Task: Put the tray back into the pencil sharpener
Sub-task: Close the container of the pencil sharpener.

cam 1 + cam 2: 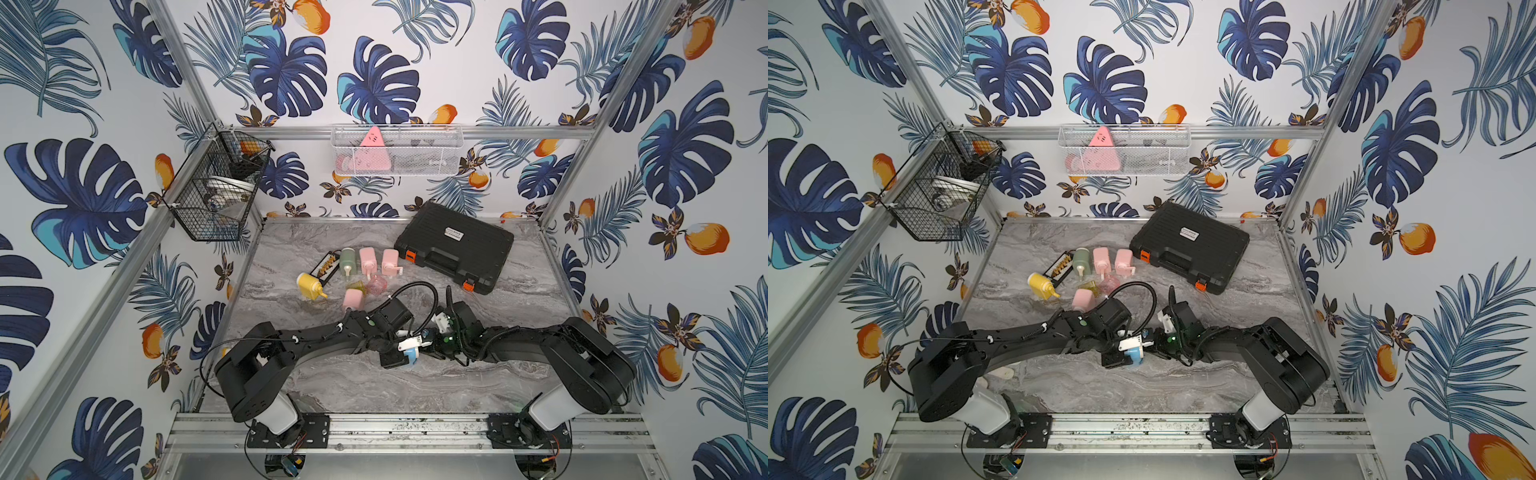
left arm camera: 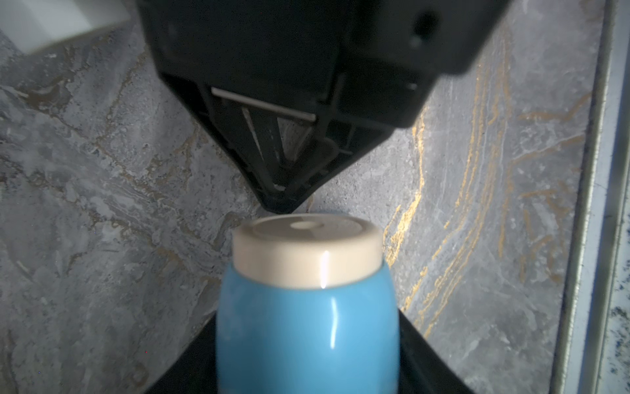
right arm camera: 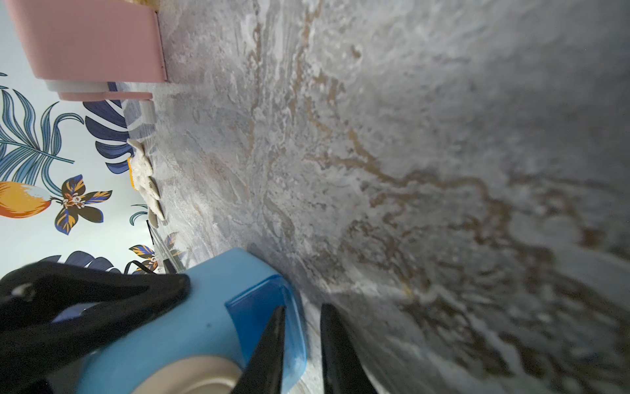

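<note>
The blue pencil sharpener [image 1: 410,358] [image 1: 1134,355], with a cream end cap [image 2: 306,252], lies low over the front middle of the table. My left gripper [image 2: 306,317] is shut on its blue body [image 2: 306,334]; one of its black fingers [image 3: 88,300] shows in the right wrist view. The translucent darker blue tray [image 3: 250,307] sits in the sharpener's [image 3: 170,327] end, against the marble. My right gripper [image 3: 303,308] [image 1: 428,347] meets it from the right. Its jaws stand narrowly apart, not shut on the tray's edge.
Pink, green and yellow sharpeners [image 1: 368,259] lie at the back left, one pink one [image 3: 95,41] close by. A black case [image 1: 453,245] sits at the back right. Wire baskets [image 1: 216,187] [image 1: 397,149] hang on the walls. A cream object [image 3: 145,177] lies by the left wall.
</note>
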Motion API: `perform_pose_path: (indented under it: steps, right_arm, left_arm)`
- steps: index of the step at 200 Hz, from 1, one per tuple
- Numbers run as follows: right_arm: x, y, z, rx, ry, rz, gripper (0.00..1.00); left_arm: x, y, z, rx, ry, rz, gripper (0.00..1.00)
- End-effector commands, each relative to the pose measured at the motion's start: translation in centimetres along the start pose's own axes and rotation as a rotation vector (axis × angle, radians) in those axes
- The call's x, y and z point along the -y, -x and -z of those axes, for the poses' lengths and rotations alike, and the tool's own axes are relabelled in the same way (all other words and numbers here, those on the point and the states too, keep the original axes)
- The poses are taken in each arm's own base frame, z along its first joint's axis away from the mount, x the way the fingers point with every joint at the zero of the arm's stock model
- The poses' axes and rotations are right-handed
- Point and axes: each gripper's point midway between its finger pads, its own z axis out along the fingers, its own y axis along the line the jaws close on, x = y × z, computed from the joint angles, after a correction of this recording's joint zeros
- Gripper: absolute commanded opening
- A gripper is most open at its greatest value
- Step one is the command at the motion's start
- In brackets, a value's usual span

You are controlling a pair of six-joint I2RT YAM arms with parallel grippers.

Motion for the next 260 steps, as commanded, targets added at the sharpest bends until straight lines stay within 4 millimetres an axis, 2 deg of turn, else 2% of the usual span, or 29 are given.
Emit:
perform_pose_path:
  steps: [1, 73, 89, 99, 129, 143, 165, 192, 220, 235, 260]
  right_arm:
    - [-1.4, -0.2, -0.2, -0.027, 0.061, 0.013, 0.23]
    - [-1.4, -0.7, -1.2, -0.048, 0.073, 0.000, 0.22]
    - [-0.8, -0.4, -0.9, -0.023, 0.043, -0.010, 0.22]
    - [0.3, 0.0, -0.4, 0.018, -0.005, -0.040, 0.22]
    - [3.2, 2.0, 3.1, 0.208, -0.133, -0.117, 0.24]
    - [4.2, 2.4, 5.3, 0.293, -0.215, -0.123, 0.25]
    - [5.8, 3.2, 9.1, 0.442, -0.333, -0.142, 0.28]
    - [6.0, 3.7, 12.7, 0.581, -0.358, -0.145, 0.29]
    - [5.8, 3.9, 14.6, 0.648, -0.364, -0.137, 0.30]
    - [5.6, 4.0, 15.1, 0.661, -0.367, -0.130, 0.30]
    - [5.4, 4.1, 15.5, 0.665, -0.373, -0.123, 0.31]
  left_arm:
    - [-0.7, 0.2, 0.0, 0.007, 0.035, -0.016, 0.38]
    - [-0.8, 0.9, 0.2, 0.038, 0.042, -0.007, 0.37]
    - [-0.9, 0.8, 0.2, 0.034, 0.048, -0.008, 0.37]
    - [-1.0, 0.7, 0.3, 0.034, 0.053, -0.008, 0.37]
    - [-1.2, 0.7, 0.5, 0.036, 0.070, -0.002, 0.35]
    - [-1.7, 1.1, 0.9, 0.049, 0.099, 0.014, 0.31]
    - [-2.8, 2.6, 2.9, 0.121, 0.171, 0.055, 0.26]
    - [-4.4, 4.5, 5.6, 0.201, 0.259, 0.123, 0.21]
    - [-6.3, 6.0, 7.8, 0.240, 0.335, 0.237, 0.18]
    - [-7.3, 6.7, 8.6, 0.241, 0.368, 0.290, 0.18]
    - [-9.1, 7.6, 9.4, 0.239, 0.429, 0.393, 0.11]
